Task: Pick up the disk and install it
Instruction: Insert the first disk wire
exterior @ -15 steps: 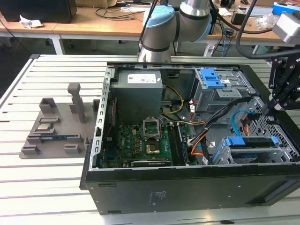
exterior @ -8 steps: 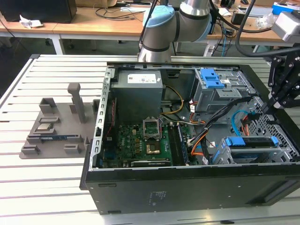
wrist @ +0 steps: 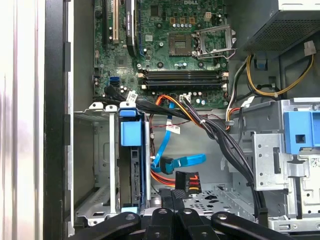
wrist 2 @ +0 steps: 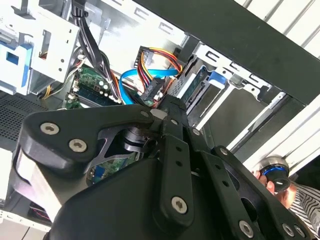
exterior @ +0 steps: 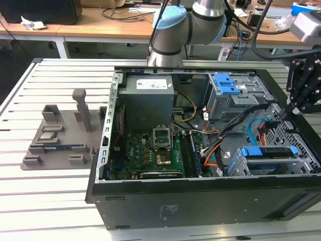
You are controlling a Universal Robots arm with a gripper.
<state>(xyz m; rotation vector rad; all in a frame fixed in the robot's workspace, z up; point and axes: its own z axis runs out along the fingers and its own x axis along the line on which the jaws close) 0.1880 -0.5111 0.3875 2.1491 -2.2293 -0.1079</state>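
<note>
Closest to my cameras is the gripper (wrist: pixel 172 194), and in both wrist views its jaws look pressed together with nothing between them (wrist 2: pixel 169 103). In the exterior view it hangs over the case (exterior: pixel 200 206), tips down, at the exterior view's right end (exterior: pixel 287 113).

Just past the fingertips I see a black plug with red and orange wires (wrist: pixel 186 180) and a blue cable (wrist: pixel 172 162) looping beside it. The gripper touches neither, as far as I can tell.

Next to those cables sits the disk (wrist: pixel 135 175). It stands on edge inside the metal bay (wrist: pixel 95 165) in the case corner, and a blue tab (wrist: pixel 131 132) caps its rail. In the exterior view I find it low at the case's right end (exterior: pixel 268 152), below the gripper and apart from it.

Further in lies the motherboard (wrist: pixel 170 45) with its open socket (wrist: pixel 180 45). Beyond that are the power supply (exterior: pixel 148 95) and the blue-topped cage (exterior: pixel 230 93).

Outside the case, at the exterior view's left, a grey tray (exterior: pixel 55 145) rests on the table (exterior: pixel 50 201) with a small chip (exterior: pixel 47 135) in it.

In the second wrist view, I also catch a hand (wrist 2: pixel 280 192) at the far edge, beyond the case wall.
</note>
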